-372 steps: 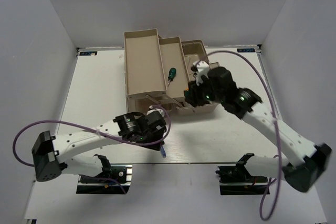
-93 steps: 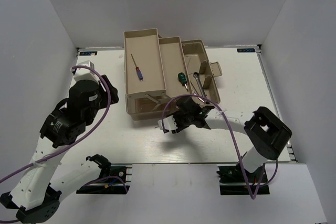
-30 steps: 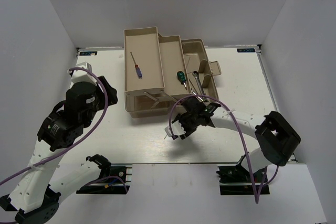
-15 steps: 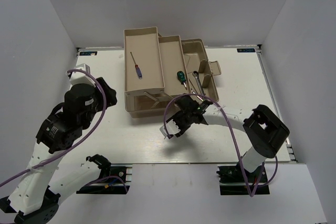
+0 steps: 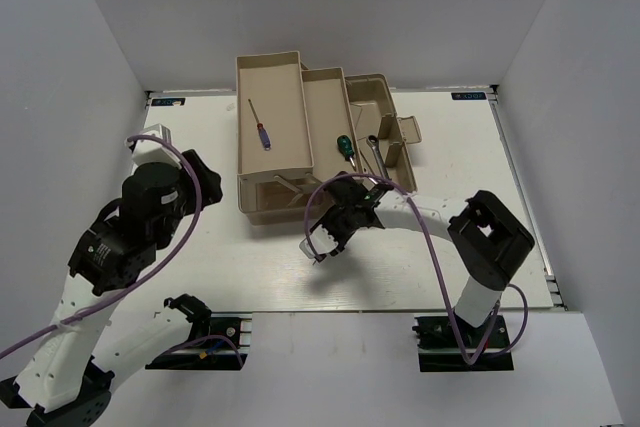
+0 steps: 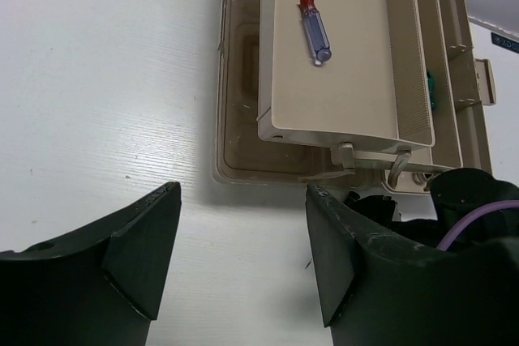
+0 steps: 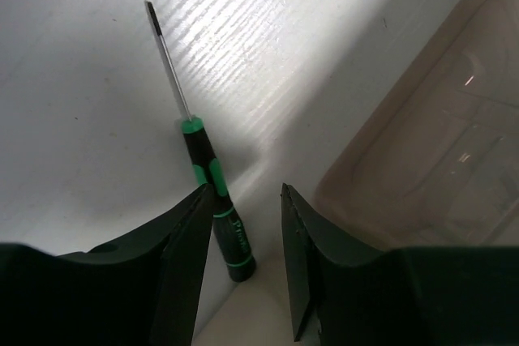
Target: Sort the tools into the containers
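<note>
Fingers (image 7: 182, 265) of right gripper (image 7: 243, 188) straddle thin screwdriver (image 7: 212, 192) on table (image 7: 81, 119)

From above, the screwdriver is only a sliver on the white table at the right gripper's tip, just in front of the toolbox (image 5: 260, 205). Its direction is hard to read here. The right arm (image 5: 430, 217) folds at its elbow and reaches low and leftward to the box's near edge. The left arm (image 5: 135, 222) stands raised and bent at the table's left side, well apart from the box. A blue-handled screwdriver (image 5: 260, 129) lies lengthwise in the left tray (image 5: 285, 77), shaft toward the far end. A stubby green screwdriver (image 5: 345, 147) and a silver wrench (image 5: 376, 154) lie farther right in the box.

The left wrist camera shows the left gripper (image 6: 242, 192) with fingers spread wide and nothing between them, looking over the table at the box. The blue handle is nearer the camera, and its shaft runs away along the tray, which sits raised over the box's base.

The right wrist camera alone shows the thin tool plainly. It has a green-and-black handle, and its long axis runs diagonally, with the bare tip pointing up and left, away from the gripper, and the butt toward the wrist. The fingers stand apart, the gap wider than the handle. The handle lies close against one finger, but whether they touch cannot be told. A translucent brown wall (image 7: 422, 119) of the box fills the right side.
</note>
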Robot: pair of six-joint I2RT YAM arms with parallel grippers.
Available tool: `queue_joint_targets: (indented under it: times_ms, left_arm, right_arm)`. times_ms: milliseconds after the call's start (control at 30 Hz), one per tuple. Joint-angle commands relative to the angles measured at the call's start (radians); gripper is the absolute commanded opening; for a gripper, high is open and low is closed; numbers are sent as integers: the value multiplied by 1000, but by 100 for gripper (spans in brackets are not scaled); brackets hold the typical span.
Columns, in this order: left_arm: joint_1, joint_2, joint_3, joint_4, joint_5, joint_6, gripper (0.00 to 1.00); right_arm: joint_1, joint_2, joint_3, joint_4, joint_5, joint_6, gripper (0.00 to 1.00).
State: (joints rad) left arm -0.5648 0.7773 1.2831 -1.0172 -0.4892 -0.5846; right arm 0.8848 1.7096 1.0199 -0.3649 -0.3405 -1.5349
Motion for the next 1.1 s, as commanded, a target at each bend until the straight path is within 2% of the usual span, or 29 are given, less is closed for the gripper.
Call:
queue_joint_targets:
  times_ms: [0, 300, 867, 967, 1067]
  left_arm:
    - [5, -23, -4, 2, -5, -14, 73]
    - [5, -50, -13, -9, -23, -14, 73]
    - [5, -50, -22, -9, -23, -23, 73]
    - [5, -41, -13, -9, -23, -23, 73]
    - [5, -32, -4, -9, -23, -23, 73]
  right_arm:
    - [-1, 19, 46, -63, -18, -88, 45]
    - [-4, 45, 112, -282, -51, -232, 43]
    - [5, 107, 126, -195, 23, -162, 43]
    - [6, 134, 150, -247, 21, -180, 43]
    - [3, 194, 254, -403, 20, -205, 43]
